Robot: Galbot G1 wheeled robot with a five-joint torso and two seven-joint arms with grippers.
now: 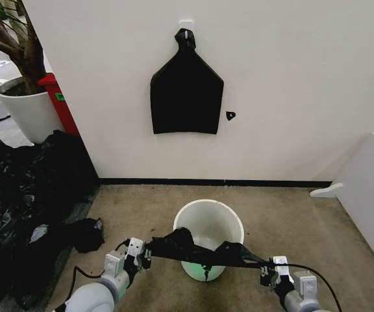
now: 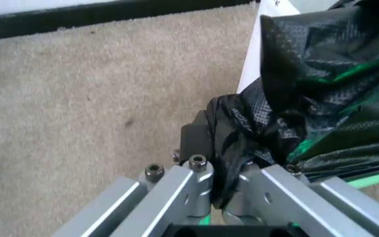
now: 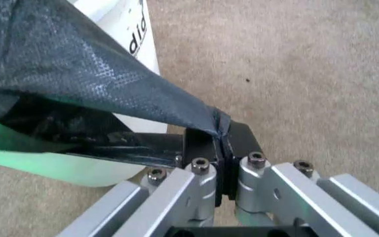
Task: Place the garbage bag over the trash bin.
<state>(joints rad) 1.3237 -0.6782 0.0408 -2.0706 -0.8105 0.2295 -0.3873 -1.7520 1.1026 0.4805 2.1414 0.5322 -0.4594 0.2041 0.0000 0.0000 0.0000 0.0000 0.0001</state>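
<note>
The black garbage bag (image 1: 203, 250) is stretched taut between my two grippers, across the near side of the round white trash bin (image 1: 208, 224) on the carpet. My left gripper (image 1: 141, 253) is shut on the bag's left end, bunched plastic (image 2: 242, 133) pinched between its fingers. My right gripper (image 1: 268, 268) is shut on the bag's right corner (image 3: 220, 123), with the bag (image 3: 77, 74) running back over the bin's wall (image 3: 133, 37). Part of the bag droops in front of the bin's greenish base.
A heap of black plastic sheeting (image 1: 24, 195) lies at the left by a white plant pot (image 1: 28, 107). A flat black bundle (image 1: 186, 91) hangs on the wall behind the bin. A white panel (image 1: 369, 188) stands at the right. Bare carpet surrounds the bin.
</note>
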